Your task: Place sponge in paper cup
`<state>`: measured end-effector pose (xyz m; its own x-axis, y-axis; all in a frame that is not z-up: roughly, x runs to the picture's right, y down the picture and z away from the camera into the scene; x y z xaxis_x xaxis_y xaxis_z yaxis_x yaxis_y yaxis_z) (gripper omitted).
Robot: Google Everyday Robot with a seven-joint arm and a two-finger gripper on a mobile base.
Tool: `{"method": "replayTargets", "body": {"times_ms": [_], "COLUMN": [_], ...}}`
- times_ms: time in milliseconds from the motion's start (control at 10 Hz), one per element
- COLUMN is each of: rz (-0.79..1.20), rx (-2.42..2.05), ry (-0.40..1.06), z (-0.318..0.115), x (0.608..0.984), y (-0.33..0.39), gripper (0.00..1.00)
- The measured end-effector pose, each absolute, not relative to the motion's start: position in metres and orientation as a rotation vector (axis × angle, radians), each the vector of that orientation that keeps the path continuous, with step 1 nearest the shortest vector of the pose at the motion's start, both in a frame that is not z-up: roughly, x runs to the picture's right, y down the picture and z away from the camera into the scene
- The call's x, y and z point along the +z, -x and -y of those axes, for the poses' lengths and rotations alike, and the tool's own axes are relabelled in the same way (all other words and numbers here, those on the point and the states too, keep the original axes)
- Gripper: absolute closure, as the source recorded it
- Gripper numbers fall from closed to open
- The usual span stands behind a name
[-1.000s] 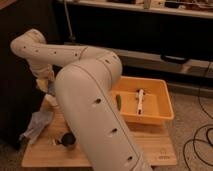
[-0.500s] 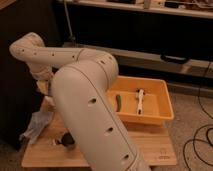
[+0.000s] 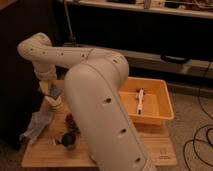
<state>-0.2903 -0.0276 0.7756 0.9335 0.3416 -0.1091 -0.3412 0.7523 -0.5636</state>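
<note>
Arm: the white arm (image 3: 95, 95) is filling the middle of the view, bending back toward the left rear of the bench (image 3: 150, 150).
Gripper: the gripper (image 3: 50, 91) is hanging at the left rear of the bench, directly over the paper cup (image 3: 54, 102).
Jaws: they are standing together, clamped on the sponge (image 3: 53, 91).
Sponge: the blue-grey block is sitting in the jaws at the mouth of the cup; whether its lower end is already reaching inside the rim is hard to tell from this angle.
Paper cup: the pale cup is standing upright on the bench, just below the gripper and partly hidden by it.
Rag: a grey-blue rag (image 3: 36, 125) is lying crumpled at the left edge of the bench, near the cup.
Dark objects: a reddish-brown item (image 3: 73, 121) and a dark round item (image 3: 67, 140) are lying in front of the cup, beside the arm.
Bin: an orange bin (image 3: 162, 107) is sitting at the right rear, holding a white tool (image 3: 140, 101).
</note>
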Motion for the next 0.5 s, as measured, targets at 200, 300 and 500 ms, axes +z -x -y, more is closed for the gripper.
{"method": "replayTargets", "body": {"times_ms": [200, 300, 500], "rz": [0.069, 0.105, 0.126], "rx": [0.394, 0.394, 0.402], "ry": [0.604, 0.601, 0.615], "z": [0.039, 0.045, 0.051], "x": [0.761, 0.748, 0.738], "y": [0.281, 0.281, 0.281], "gripper": [1.00, 1.00, 1.00]}}
